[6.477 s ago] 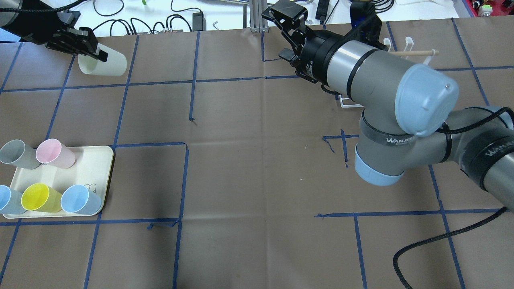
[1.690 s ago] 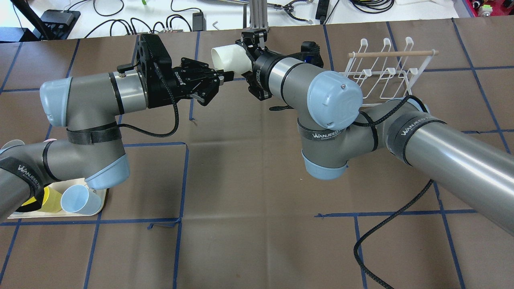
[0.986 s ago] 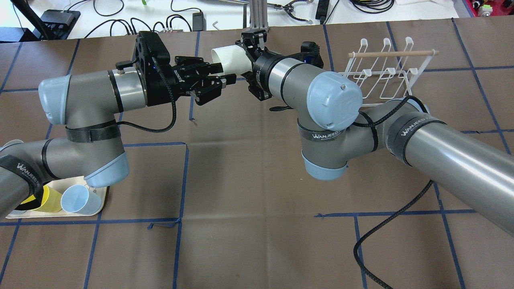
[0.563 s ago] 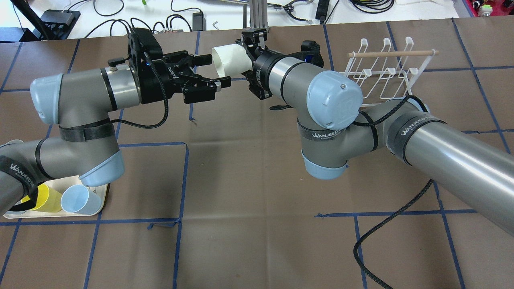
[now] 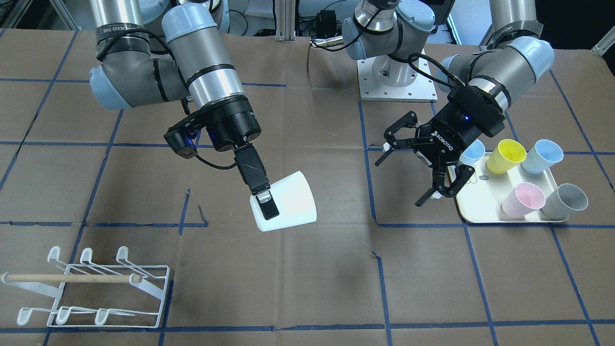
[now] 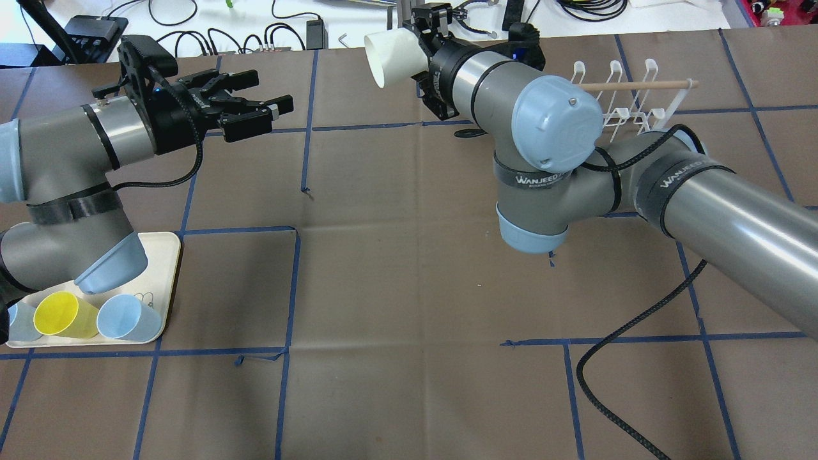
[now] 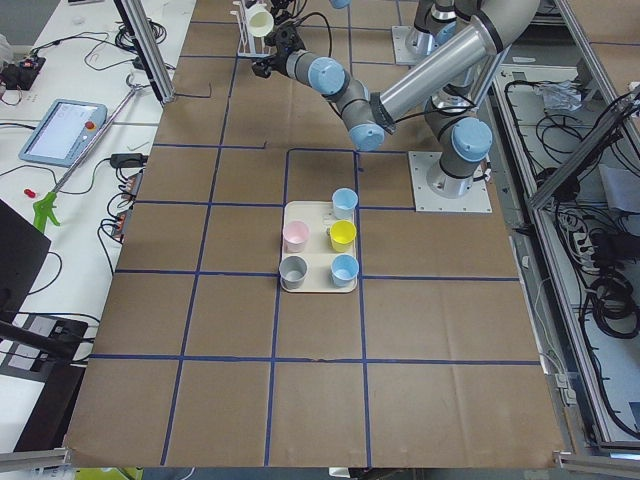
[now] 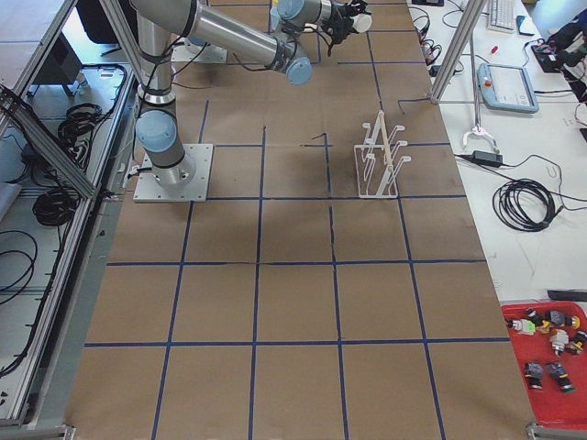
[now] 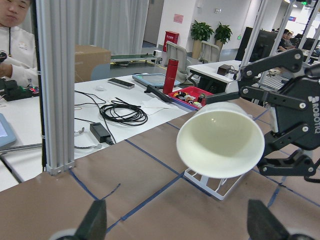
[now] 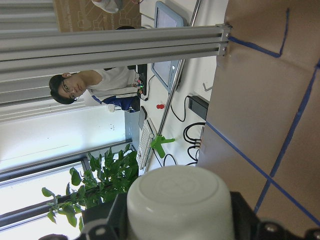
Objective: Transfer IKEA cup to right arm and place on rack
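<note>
The white IKEA cup [image 5: 288, 204] lies on its side in the air, held at its base by my right gripper [image 5: 270, 207], which is shut on it. In the overhead view the cup [image 6: 393, 54] is over the table's far edge, mouth towards my left arm. My left gripper [image 6: 268, 91] is open and empty, well to the left of the cup. In the left wrist view the cup's open mouth [image 9: 220, 140] faces the camera. The right wrist view shows the cup's base [image 10: 180, 200]. The white wire rack [image 6: 629, 84] stands at the far right, behind the right arm.
A cream tray [image 6: 156, 268] at the near left holds several coloured cups, such as a yellow one [image 6: 57, 314] and a blue one [image 6: 124, 317]. The left arm's elbow hangs over the tray. An aluminium post [image 9: 55, 85] stands at the table's far edge.
My left gripper opened, let go of the cup and drew back to the left. My right gripper closed on the cup and carried it farther back and slightly right.
</note>
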Motion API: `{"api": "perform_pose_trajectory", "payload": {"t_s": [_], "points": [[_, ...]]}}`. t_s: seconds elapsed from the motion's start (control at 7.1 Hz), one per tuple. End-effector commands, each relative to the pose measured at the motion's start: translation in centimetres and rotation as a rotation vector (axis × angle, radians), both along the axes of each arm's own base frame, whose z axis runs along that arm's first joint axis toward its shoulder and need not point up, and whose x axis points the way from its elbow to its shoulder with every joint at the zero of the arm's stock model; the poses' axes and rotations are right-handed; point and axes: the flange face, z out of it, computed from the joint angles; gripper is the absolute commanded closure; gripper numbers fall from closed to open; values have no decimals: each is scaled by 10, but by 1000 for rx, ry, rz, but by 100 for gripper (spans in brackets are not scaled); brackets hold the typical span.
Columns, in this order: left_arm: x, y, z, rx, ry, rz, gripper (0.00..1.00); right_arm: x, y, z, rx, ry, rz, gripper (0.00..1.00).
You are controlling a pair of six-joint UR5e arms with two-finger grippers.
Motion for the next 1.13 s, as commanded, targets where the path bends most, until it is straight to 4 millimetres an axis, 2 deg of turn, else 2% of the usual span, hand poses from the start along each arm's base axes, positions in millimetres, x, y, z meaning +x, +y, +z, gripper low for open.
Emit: {"api": "perform_pose_trajectory", "payload": {"t_s": [0.0,0.14,0.28,0.56,0.7,0.84,0.99], "points": [[23,-21,7,154,-38,301,0,-51,-26,5,-123,303,54,80],[22,-32,9,196,-98,369,0,-71,-33,7,-186,464,95,82],[9,-35,14,283,-192,469,0,-87,-39,7,-230,621,121,82],[-37,-50,50,492,-323,594,0,-131,-56,-3,-265,864,162,82],[-50,-49,65,658,-377,620,0,-159,-69,-9,-278,961,174,81],[-51,-44,81,821,-413,623,0,-186,-86,-9,-297,1062,180,81],[-53,-31,110,947,-449,601,0,-193,-101,-17,-353,1140,180,81]]}}
